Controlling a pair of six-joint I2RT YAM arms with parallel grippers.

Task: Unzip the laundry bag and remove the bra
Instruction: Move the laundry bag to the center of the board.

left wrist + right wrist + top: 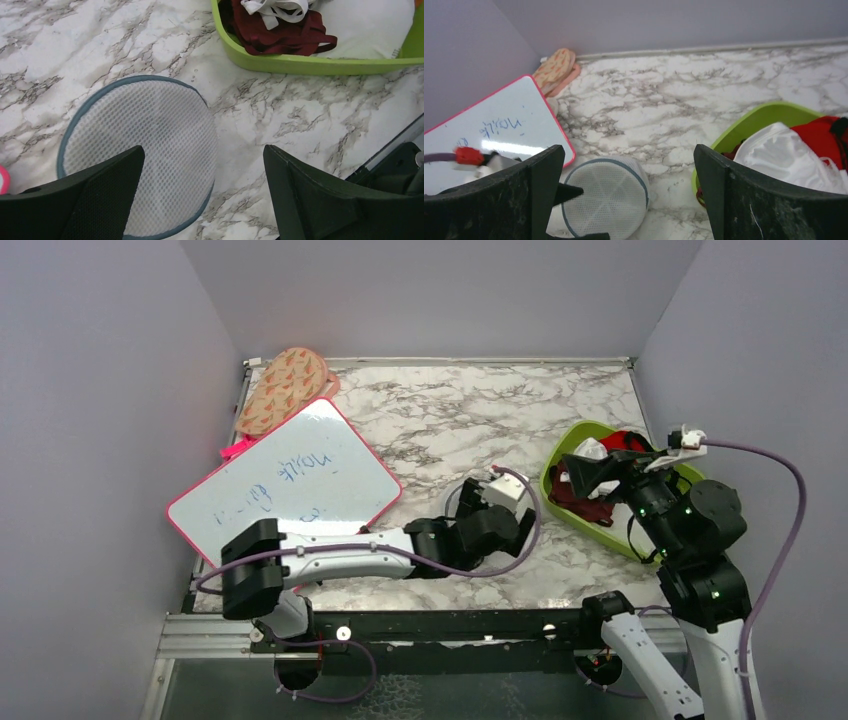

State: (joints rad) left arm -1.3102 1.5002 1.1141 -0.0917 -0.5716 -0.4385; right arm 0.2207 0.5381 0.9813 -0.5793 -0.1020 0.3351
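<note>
The laundry bag (145, 150), a round white mesh drum with a dark rim, lies on the marble. It shows partly covered in the right wrist view (606, 200) and mostly hidden under the left arm from the top (460, 498). My left gripper (204, 150) is open just above it, one finger over the mesh, the other over bare marble (515, 525). My right gripper (626, 150) is open and empty, raised over the left side of the lime-green tray (585, 475). No black bra shows in any view.
The lime-green tray (300, 62) at the right holds a dark red cloth (280, 35) and a white cloth (784, 155). A pink-framed whiteboard (285, 480) lies at the left, with a patterned slipper (285, 390) behind it. Walls close in three sides.
</note>
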